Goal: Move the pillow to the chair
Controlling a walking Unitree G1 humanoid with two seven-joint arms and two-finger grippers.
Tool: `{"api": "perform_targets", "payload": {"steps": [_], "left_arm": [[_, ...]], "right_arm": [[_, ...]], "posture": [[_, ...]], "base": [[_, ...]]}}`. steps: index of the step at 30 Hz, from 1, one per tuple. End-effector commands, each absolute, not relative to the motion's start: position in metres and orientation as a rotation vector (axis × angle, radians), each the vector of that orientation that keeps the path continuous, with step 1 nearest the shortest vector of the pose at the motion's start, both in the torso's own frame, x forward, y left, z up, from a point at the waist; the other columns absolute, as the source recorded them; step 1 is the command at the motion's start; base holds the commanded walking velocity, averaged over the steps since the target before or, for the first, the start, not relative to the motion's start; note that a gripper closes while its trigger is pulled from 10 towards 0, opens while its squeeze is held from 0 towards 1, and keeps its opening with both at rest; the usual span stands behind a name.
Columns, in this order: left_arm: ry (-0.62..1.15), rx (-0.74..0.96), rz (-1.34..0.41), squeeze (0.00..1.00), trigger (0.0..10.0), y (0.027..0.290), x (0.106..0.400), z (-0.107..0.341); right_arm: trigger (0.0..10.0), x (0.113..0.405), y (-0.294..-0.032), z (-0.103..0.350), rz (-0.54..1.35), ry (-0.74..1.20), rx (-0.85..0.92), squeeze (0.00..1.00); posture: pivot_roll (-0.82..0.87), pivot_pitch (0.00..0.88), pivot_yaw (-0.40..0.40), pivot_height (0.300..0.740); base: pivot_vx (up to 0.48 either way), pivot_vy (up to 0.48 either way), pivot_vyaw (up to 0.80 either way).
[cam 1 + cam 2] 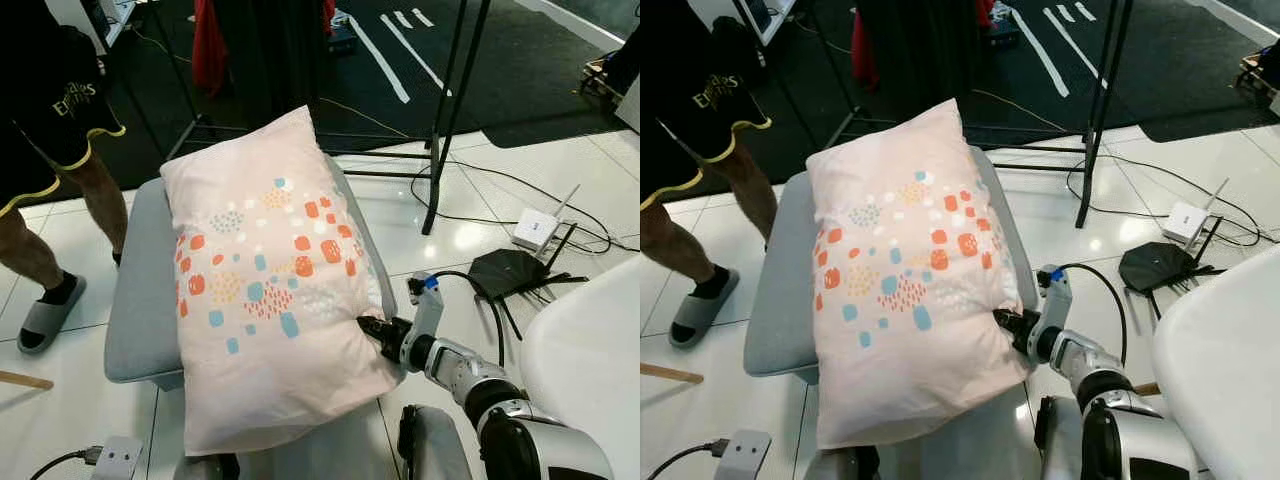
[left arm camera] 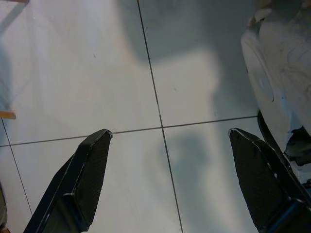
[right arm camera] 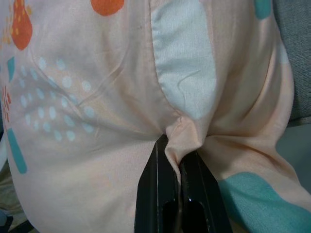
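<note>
One pale pink fabric pillow, printed with orange, teal and white dots and dashes, lies lengthwise on the grey upholstered chair at the centre of the frame, covering most of the seat and overhanging its near edge. At the pillow's lower right side the right gripper has its black fingers pinched together on a fold of the pillowcase, the cloth bunched between them in the right wrist view. Its silver arm runs off to the lower right corner. Over white floor tiles the left gripper hangs with its fingers spread wide apart. A person in black shorts and grey slippers stands at the upper left. A white router and black cables lie on the floor at right.
</note>
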State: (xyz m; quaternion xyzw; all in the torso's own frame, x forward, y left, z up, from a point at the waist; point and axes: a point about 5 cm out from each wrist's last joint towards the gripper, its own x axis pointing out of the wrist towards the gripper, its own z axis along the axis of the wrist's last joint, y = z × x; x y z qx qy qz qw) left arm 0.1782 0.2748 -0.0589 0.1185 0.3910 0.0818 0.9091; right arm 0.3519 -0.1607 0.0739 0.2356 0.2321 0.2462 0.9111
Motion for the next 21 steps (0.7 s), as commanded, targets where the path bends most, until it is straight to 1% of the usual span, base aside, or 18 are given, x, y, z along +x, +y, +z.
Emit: {"api": "perform_targets", "payload": {"steps": [1,3,5,6,8,10,11,12,13,14,15,17,19,20,21], "left_arm": [[0.836,0.238,0.183,0.00,10.0,0.276,0.170,-0.063],[0.834,0.234,0.187,0.00,10.0,0.276,0.172,-0.062],[0.827,0.226,0.195,0.00,10.0,0.274,0.176,-0.061],[0.827,0.226,0.195,0.00,10.0,0.274,0.176,-0.061],[0.820,0.220,0.200,0.00,10.0,0.272,0.180,-0.060],[0.820,0.220,0.200,0.00,10.0,0.272,0.180,-0.060],[0.816,0.217,0.203,0.00,10.0,0.272,0.182,-0.060],[0.816,0.217,0.203,0.00,10.0,0.272,0.182,-0.060],[0.810,0.213,0.207,0.00,10.0,0.270,0.186,-0.058],[0.810,0.213,0.207,0.00,10.0,0.270,0.186,-0.058],[0.800,0.208,0.212,0.00,10.0,0.268,0.192,-0.056],[0.800,0.208,0.212,0.00,10.0,0.268,0.192,-0.056],[0.775,0.196,0.228,0.00,10.0,0.263,0.204,-0.052],[0.775,0.196,0.228,0.00,10.0,0.263,0.204,-0.052],[0.759,0.192,0.236,0.00,10.0,0.260,0.210,-0.049]], "right_arm": [[0.0,0.354,-0.154,0.076,0.506,0.467,0.519,0.00],[0.0,0.357,-0.154,0.081,0.504,0.441,0.534,0.00],[0.0,0.370,-0.152,0.106,0.536,0.316,0.550,0.00],[0.0,0.370,-0.152,0.106,0.536,0.316,0.550,0.00],[0.0,0.379,-0.150,0.128,0.591,0.223,0.547,0.00],[0.0,0.379,-0.150,0.128,0.591,0.223,0.547,0.00],[0.0,0.382,-0.149,0.139,0.624,0.171,0.554,0.00],[0.0,0.382,-0.149,0.139,0.624,0.171,0.554,0.00],[0.0,0.387,-0.150,0.155,0.647,0.108,0.556,0.00],[0.0,0.387,-0.150,0.155,0.647,0.108,0.556,0.00],[0.0,0.392,-0.152,0.171,0.664,0.053,0.548,0.00],[0.0,0.392,-0.152,0.171,0.664,0.053,0.548,0.00],[0.0,0.396,-0.155,0.187,0.671,0.012,0.499,0.00],[0.0,0.396,-0.155,0.187,0.671,0.012,0.499,0.00],[0.0,0.397,-0.156,0.188,0.663,0.018,0.475,0.00]], "posture": [[0.04,0.274,0.069,0.300],[0.03,0.264,0.067,0.300],[0.00,0.234,0.055,0.300],[0.00,0.234,0.055,0.300],[-0.02,0.214,0.046,0.300],[-0.02,0.214,0.046,0.300],[-0.02,0.209,0.045,0.300],[-0.02,0.209,0.045,0.300],[-0.05,0.174,0.029,0.305],[-0.05,0.174,0.029,0.305],[-0.07,0.145,0.017,0.310],[-0.07,0.145,0.017,0.310],[-0.09,0.107,0.002,0.320],[-0.09,0.107,0.002,0.320],[-0.10,0.090,-0.006,0.325]], "base": [[0.000,0.000,0.00],[0.000,0.000,0.00],[0.000,0.000,0.00],[0.000,0.000,0.00],[0.000,0.000,0.00],[0.000,0.000,0.00],[0.000,0.000,0.00],[0.000,0.000,0.00],[0.000,0.000,0.00],[0.000,0.000,0.00],[0.000,0.000,0.00],[0.000,0.000,0.00],[0.000,0.000,0.00],[0.000,0.000,0.00],[0.000,0.000,0.00]]}}
